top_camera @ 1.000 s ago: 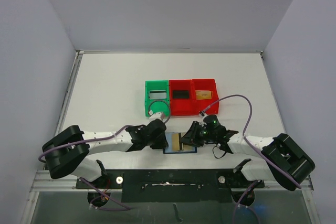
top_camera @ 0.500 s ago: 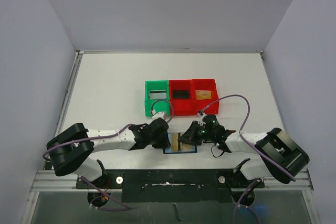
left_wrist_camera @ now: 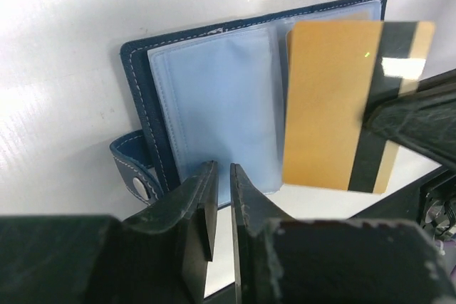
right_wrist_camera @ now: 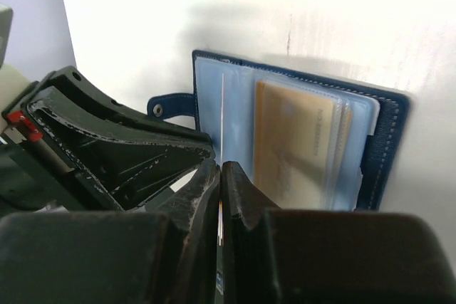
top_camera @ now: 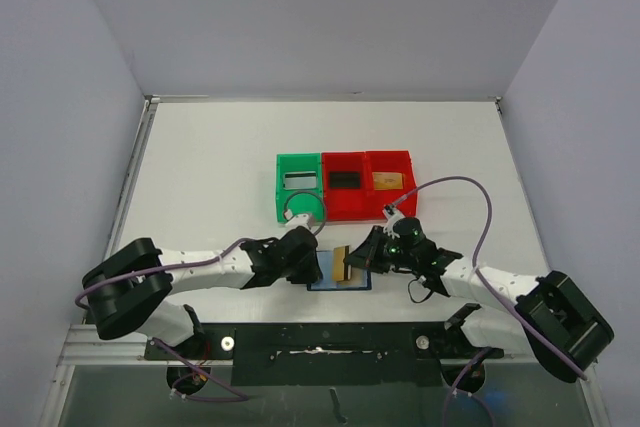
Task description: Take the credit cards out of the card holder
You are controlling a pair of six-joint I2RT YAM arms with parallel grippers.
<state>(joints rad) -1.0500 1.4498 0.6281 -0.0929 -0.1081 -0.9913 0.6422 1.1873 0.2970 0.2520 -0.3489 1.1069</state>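
The card holder (top_camera: 340,282) lies open near the table's front edge, dark blue with pale blue pockets (left_wrist_camera: 206,97). My right gripper (right_wrist_camera: 219,169) is shut on a gold credit card with a dark stripe (left_wrist_camera: 328,105), held on edge just above the holder; in the right wrist view it shows only as a thin line (right_wrist_camera: 222,115). Another tan card (right_wrist_camera: 296,140) sits in a pocket of the holder (right_wrist_camera: 390,147). My left gripper (left_wrist_camera: 222,174) hovers at the holder's left half, its jaws a narrow slit apart with nothing between them. From above, the left gripper (top_camera: 308,265) and right gripper (top_camera: 362,259) flank the lifted card (top_camera: 343,263).
Behind the holder stand a green bin (top_camera: 280,197) and two red bins (top_camera: 345,205) (top_camera: 392,202) in a row, each with one card lying in it. Cables loop from both wrists over the table. The enclosure's walls rise at left, right and back.
The right gripper has shut on the gold card and raised it from flat in the holder to standing on edge. The left gripper's jaws have parted a little.
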